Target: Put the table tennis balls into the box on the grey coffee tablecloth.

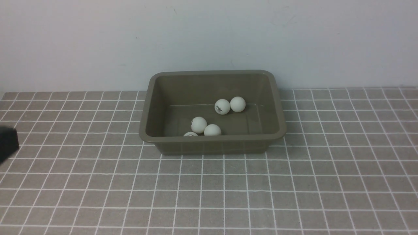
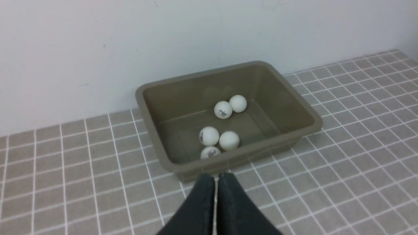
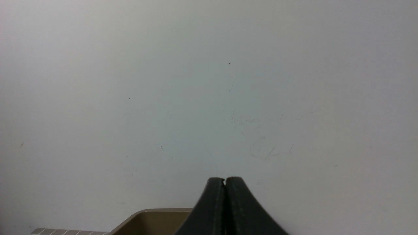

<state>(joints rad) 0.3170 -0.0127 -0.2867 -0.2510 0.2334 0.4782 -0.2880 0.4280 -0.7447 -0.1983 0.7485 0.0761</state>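
since all five table tennis balls (image 1: 199,124) lie inside the box (image 1: 214,138), set long side across the grey coffee tablecloth (image 1: 294,182) ahead of the seemingly nearer left jaws, left jaws and right jaws both sit pressed together, empty, nothing apparently left to fetch.

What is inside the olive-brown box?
Five table tennis balls lie in the box: two together at the back, three clustered by the near wall, which covers most of one in the front view.
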